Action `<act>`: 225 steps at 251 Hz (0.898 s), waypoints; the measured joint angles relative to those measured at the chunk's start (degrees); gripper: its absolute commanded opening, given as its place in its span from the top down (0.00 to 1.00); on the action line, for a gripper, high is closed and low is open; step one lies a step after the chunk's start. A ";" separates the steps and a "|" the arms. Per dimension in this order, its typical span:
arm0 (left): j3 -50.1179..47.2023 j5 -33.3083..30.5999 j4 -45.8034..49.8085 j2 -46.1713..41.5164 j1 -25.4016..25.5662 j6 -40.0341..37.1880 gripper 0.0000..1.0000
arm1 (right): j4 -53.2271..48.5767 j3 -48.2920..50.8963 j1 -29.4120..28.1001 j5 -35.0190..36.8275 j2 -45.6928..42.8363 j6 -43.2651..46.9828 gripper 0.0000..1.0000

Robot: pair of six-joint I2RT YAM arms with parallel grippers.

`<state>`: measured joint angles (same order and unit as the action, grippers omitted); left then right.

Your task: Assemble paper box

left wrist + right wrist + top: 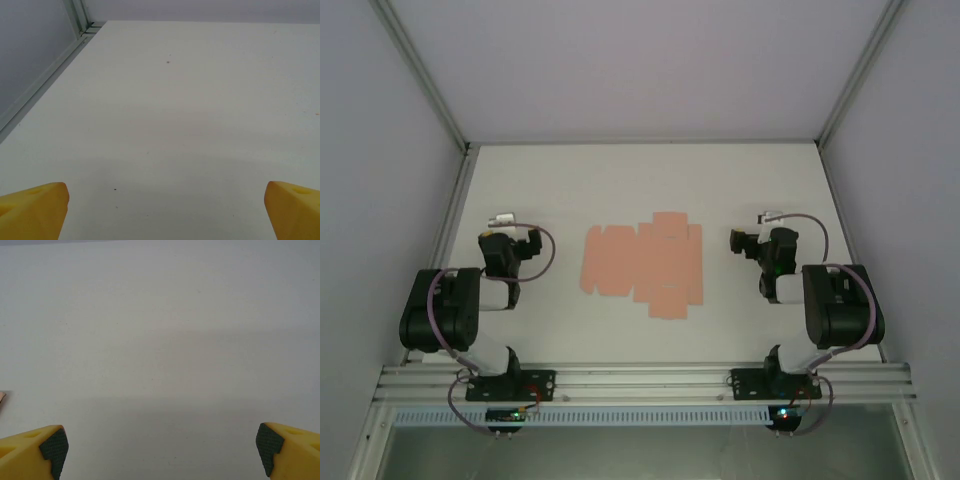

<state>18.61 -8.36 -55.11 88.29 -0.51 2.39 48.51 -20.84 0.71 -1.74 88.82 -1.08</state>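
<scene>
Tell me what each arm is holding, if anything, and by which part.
Nothing is held. The left fingers and right fingers stand wide open over bare table; the paper box lies flat between the arms, untouched.

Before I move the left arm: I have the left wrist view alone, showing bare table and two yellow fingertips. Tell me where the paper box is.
Observer: The paper box is a flat, unfolded pink sheet in the middle of the table, off to the right of the left gripper.
Operator: Report the right arm.
Observer: The right gripper is open over bare table on the sheet's other side, holding nothing.
Operator: Say whether its camera catches the sheet.
Observer: A pink corner sits at that view's left edge.
</scene>
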 measured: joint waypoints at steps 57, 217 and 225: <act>0.00 0.02 0.00 0.00 0.02 0.00 0.00 | 0.00 0.00 0.00 -0.02 0.00 0.00 0.01; 0.00 0.02 0.00 0.00 0.04 0.00 0.00 | 0.00 0.00 0.44 -0.68 0.00 -0.02 0.01; 0.00 0.02 0.00 0.00 0.04 0.00 0.01 | 0.00 0.00 0.44 -0.68 0.02 -0.02 0.01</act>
<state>18.61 -8.34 -55.11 88.29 -0.47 2.39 48.51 -20.84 1.15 -2.42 88.84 -1.10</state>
